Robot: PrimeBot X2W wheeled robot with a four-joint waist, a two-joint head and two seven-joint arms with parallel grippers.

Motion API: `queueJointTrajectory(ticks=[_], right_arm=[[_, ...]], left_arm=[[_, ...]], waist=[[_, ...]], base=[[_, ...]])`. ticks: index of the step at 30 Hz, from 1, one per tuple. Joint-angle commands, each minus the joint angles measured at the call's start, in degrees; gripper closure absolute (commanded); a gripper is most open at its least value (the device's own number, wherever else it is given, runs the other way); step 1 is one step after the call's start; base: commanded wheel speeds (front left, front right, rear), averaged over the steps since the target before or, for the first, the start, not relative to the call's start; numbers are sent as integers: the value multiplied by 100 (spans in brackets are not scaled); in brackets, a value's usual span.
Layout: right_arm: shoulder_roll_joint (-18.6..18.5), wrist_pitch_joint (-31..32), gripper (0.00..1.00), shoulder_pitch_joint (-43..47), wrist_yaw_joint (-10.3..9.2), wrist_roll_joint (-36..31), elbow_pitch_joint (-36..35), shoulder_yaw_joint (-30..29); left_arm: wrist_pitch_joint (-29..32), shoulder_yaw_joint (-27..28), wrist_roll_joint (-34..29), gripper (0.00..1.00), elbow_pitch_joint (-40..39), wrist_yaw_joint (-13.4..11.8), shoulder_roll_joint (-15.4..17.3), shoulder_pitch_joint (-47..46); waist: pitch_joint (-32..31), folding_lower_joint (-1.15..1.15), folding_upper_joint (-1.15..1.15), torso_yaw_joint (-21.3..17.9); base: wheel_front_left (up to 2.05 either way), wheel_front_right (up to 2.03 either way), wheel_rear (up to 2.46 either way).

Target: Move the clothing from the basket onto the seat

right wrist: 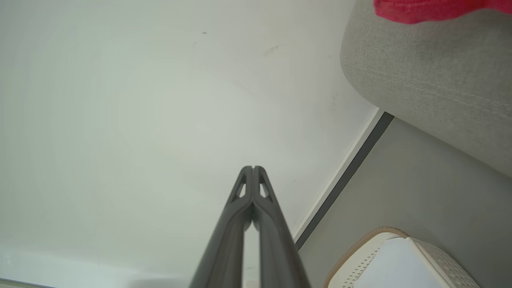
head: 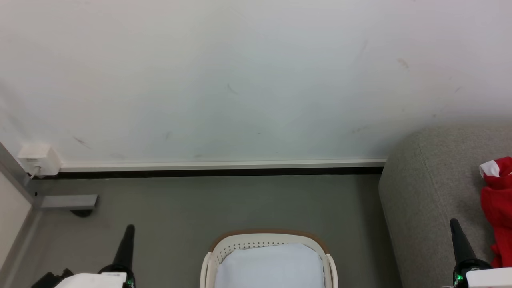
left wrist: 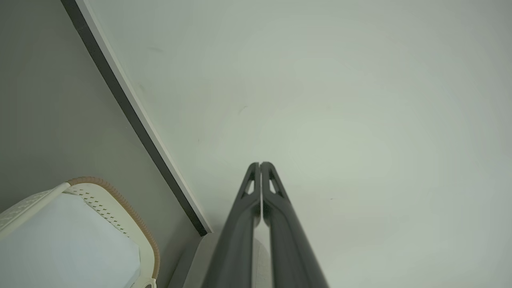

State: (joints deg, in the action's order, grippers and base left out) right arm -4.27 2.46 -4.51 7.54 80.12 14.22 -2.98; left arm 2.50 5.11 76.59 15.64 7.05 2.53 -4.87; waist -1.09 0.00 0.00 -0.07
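In the head view, the basket (head: 269, 239) stood on the grey floor (head: 240, 204) at bottom centre, its pale liner (head: 270, 266) showing inside. The red clothing (head: 498, 204) lay on the seat (head: 428, 192) at the right edge, apart from the basket. The left gripper (head: 129, 234) rose at lower left, the right gripper (head: 456, 230) at lower right. In the left wrist view, the left fingers (left wrist: 280, 224) were pressed together on nothing, aimed at the white wall (left wrist: 340, 100), the basket at lower left. In the right wrist view, the right fingers (right wrist: 268, 224) were likewise clenched on nothing, with the clothing atop the seat at upper right
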Motion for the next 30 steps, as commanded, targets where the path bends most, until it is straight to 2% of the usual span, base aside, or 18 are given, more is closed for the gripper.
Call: queueJointTrajectory(ticks=[1,30], right_arm=[[-12,37,100,-93,-7,163,-49,-61],[115,354,100,-177,-9,1082,-37,-314]], left_arm=[[47,37,187,100,-66,30,48,-105],[357,136,1372,100,-151,53,53,-154]], waist=[[7,0,0,1],[103,0,0,6]], base=[[0,0,0],[0,0,0]])
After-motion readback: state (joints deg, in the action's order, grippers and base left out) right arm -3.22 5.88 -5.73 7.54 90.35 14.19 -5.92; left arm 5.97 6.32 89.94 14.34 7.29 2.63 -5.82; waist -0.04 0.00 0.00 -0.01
